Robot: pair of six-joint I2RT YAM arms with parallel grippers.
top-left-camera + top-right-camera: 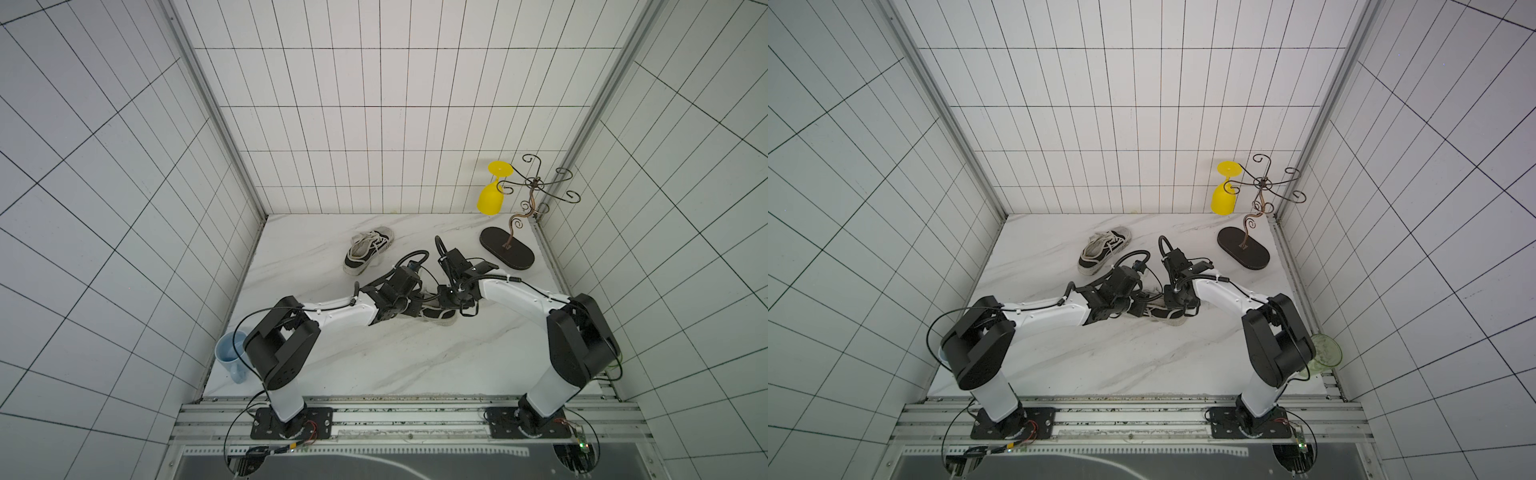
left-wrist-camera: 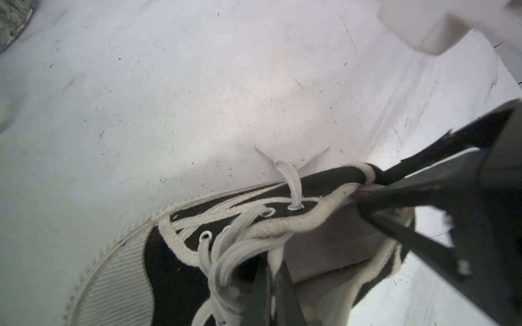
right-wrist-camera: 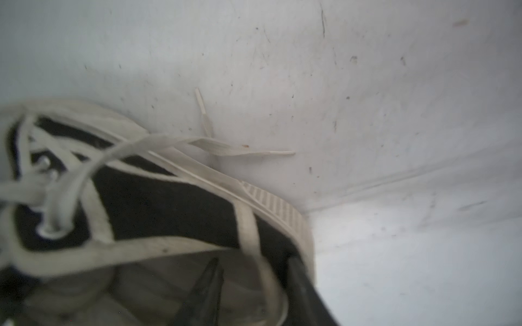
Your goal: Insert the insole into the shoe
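A black-and-white canvas shoe [image 1: 439, 325] lies mid-table under both wrists, also seen in the other top view [image 1: 1168, 318]. My left gripper [image 2: 272, 285] is shut on the white-trimmed edge of the shoe's opening beside the laces [image 2: 234, 248]. My right gripper [image 3: 252, 264] stands open astride the heel wall, with one finger [image 3: 209, 285] inside the shoe and the other outside. A pale grey sheet [image 2: 330, 248] fills the opening; it looks like the insole, though I cannot tell it from the lining.
A second sneaker [image 1: 368, 251] lies behind on the left. A wire glass rack on a black oval base [image 1: 507, 249] stands back right with a yellow goblet [image 1: 491, 195] hanging from it. There is a blue mug [image 1: 230, 357] front left and a green glass [image 1: 1325, 353] front right.
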